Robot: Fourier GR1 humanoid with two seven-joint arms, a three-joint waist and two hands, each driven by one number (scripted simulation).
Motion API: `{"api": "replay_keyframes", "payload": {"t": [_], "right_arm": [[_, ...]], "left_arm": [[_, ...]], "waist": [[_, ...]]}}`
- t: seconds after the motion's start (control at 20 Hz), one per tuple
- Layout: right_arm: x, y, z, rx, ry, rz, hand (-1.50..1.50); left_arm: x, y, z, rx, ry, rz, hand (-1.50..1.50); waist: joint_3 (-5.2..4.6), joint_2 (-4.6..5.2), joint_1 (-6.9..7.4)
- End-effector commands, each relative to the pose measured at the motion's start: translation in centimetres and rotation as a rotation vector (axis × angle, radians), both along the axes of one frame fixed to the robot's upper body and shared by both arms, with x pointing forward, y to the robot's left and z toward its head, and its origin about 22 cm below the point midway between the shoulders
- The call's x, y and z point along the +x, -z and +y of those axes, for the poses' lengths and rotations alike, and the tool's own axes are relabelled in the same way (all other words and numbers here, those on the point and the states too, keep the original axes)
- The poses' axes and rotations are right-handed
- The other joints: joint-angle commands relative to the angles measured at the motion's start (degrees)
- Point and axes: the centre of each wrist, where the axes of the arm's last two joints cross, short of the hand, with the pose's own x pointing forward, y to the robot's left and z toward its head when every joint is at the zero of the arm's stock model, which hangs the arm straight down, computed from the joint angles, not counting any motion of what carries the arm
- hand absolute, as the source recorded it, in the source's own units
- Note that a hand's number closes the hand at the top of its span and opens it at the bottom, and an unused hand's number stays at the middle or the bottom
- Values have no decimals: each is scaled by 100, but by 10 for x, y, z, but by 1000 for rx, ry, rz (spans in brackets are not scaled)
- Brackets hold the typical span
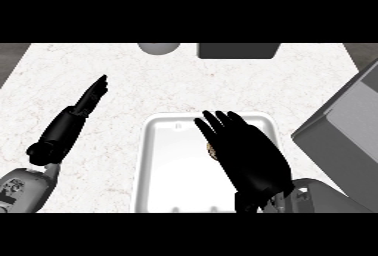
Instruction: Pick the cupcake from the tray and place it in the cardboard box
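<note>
A white tray [159, 165] lies on the counter at the lower middle of the head view. My right hand [247, 155] hovers over its right half, fingers straight and spread, pointing away from me. Only a small brown sliver of the cupcake [210, 149] peeks out at the hand's left edge; the rest is hidden beneath the palm. I cannot tell whether the hand touches it. A grey box [347, 135], apparently the cardboard box, stands at the right edge, right of the tray. My left hand [90, 97] rests over the counter at the left, fingers straight, holding nothing.
A pale round object [158, 48] and a dark grey block [238, 50] sit at the counter's far edge. Bare marble counter [148, 85] stretches between the tray and those things.
</note>
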Motion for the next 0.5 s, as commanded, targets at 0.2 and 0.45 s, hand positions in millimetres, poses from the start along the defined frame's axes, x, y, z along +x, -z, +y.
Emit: {"api": "replay_keyframes", "payload": {"t": [0.2,0.45], "right_arm": [[5,15,14,-86,83,55,-150],[-10,44,47,-136,130,2,-150]], "left_arm": [[11,-16,6,3,-3,5,0],[1,-3,8,-2,-6,2,0]], "waist": [[7,4,-41],[6,1,-18]]}}
